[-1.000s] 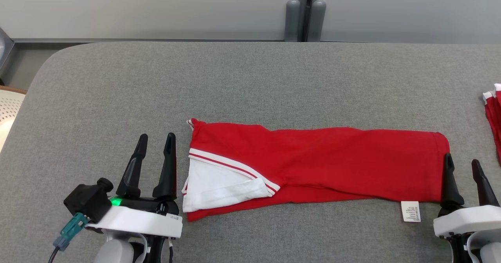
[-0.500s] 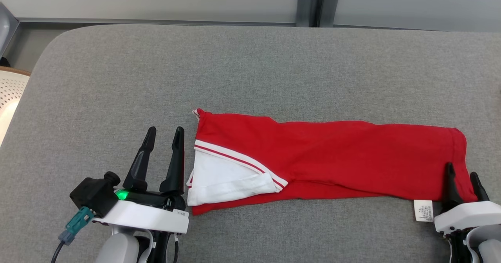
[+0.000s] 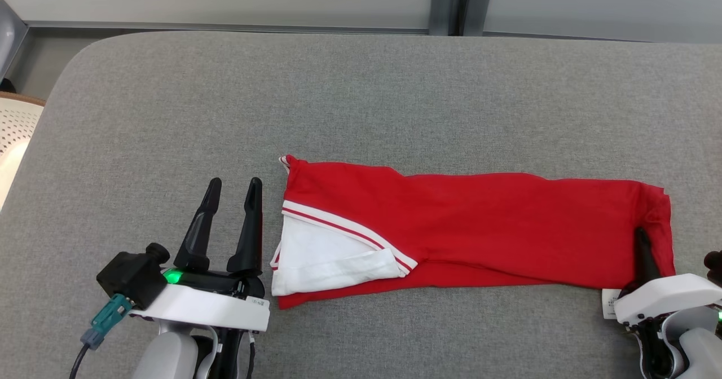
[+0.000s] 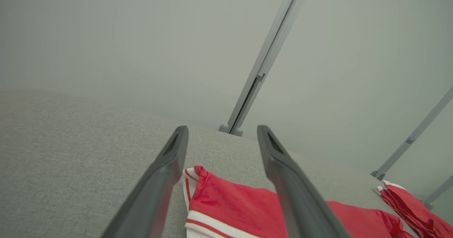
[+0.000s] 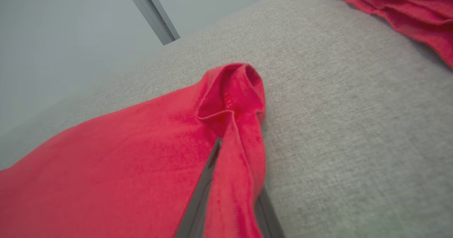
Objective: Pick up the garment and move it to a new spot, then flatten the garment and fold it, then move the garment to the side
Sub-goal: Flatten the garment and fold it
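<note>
Garment (image 3: 479, 227), red and folded into a long band, is laid across the near half of the grey table (image 3: 361, 97), running from left to right. Most of it is spread flat, but its right end is bunched into a raised fold (image 5: 233, 89). A second pile of red cloth (image 5: 407, 11) is seen further right on the table, well apart from the garment. At the garment's left end a white panel (image 3: 327, 258) is exposed, edged with white and red stripes. The left gripper (image 3: 234, 181) is held released, its fingers (image 4: 155, 192) spread apart, just beside that left end. The striped corner is seen between the fingers in the left wrist view. The right gripper (image 3: 646, 238) is clenched on the garment's right end, with the red cloth pinched between its fingers (image 5: 200, 195) and draped over them. A small white label (image 3: 607, 303) at the garment's near edge is partly hidden by the right gripper's pale body.
</note>
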Controlling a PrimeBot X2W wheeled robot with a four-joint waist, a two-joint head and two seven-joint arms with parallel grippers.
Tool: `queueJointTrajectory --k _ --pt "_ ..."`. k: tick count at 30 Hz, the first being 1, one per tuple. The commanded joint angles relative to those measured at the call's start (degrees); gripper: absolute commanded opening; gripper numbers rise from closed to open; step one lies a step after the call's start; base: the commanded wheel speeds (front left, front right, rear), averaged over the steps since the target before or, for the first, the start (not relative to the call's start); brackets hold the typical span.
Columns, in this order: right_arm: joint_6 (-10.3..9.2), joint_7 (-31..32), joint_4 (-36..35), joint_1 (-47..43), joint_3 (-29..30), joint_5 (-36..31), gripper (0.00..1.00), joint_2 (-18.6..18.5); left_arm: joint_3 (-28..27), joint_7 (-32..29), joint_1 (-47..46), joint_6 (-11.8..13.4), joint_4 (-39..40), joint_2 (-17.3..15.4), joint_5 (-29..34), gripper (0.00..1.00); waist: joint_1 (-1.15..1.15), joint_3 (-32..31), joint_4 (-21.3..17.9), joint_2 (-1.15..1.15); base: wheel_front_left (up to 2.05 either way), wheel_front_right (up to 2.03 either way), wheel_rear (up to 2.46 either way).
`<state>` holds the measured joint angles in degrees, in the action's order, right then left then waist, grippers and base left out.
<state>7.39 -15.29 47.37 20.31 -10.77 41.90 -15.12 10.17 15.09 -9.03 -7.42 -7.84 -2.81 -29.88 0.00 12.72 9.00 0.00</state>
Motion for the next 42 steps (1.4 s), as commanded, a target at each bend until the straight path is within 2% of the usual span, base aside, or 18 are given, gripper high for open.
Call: queueJointTrajectory --k 1,6,11,15,21,31,36,42 --pt "0.17 0.5 1.6 -0.8 -0.1 1.0 0.0 -0.4 -0.4 0.1 -0.8 -0.1 -0.1 -0.2 -0.2 1.0 0.0 -0.3 -0.2 0.0 0.0 0.0 0.0" --pt "0.04 0.2 1.2 0.4 4.2 -0.2 0.0 -4.0 -0.6 0.1 -0.4 -0.1 -0.3 -0.2 -0.3 1.0 0.0 -1.1 -0.5 0.0 0.0 0.0 0.0" --pt "0.05 0.2 1.9 1.2 12.4 -5.4 0.0 -7.0 -0.2 0.1 0.2 -0.1 -0.6 -0.2 -0.6 1.0 0.0 -2.1 -0.7 0.0 0.0 0.0 0.0" --pt "0.09 0.2 -0.7 1.3 14.1 -10.0 0.0 -5.9 -0.5 0.1 0.7 -0.1 -0.8 -0.2 -0.6 1.0 0.0 -3.1 -0.8 0.0 0.0 0.0 0.0" --pt "0.1 0.2 -8.0 1.5 8.8 -14.5 0.0 -2.9 -1.4 0.1 1.5 -0.1 -1.2 -0.2 -0.9 1.0 0.0 -4.4 -1.4 0.0 0.0 0.0 0.0" --pt "0.1 3.8 -17.3 4.2 -8.7 -16.7 0.0 2.8 -0.5 0.1 2.4 -0.1 -1.5 -0.2 -0.9 1.0 0.0 -5.5 -1.3 0.0 0.0 0.0 0.0" --pt "0.1 5.4 -18.2 4.7 -13.9 -15.7 0.0 5.9 -0.5 0.1 2.5 -0.1 -1.5 -0.2 -1.2 1.0 0.0 -5.4 -0.4 0.0 0.0 0.0 0.0" --pt "0.1 6.1 -14.1 6.2 -19.8 -16.5 0.0 8.9 -0.2 0.1 1.9 -0.1 -1.6 -0.2 -1.4 1.0 0.0 -4.6 1.9 0.0 0.0 0.0 0.0"
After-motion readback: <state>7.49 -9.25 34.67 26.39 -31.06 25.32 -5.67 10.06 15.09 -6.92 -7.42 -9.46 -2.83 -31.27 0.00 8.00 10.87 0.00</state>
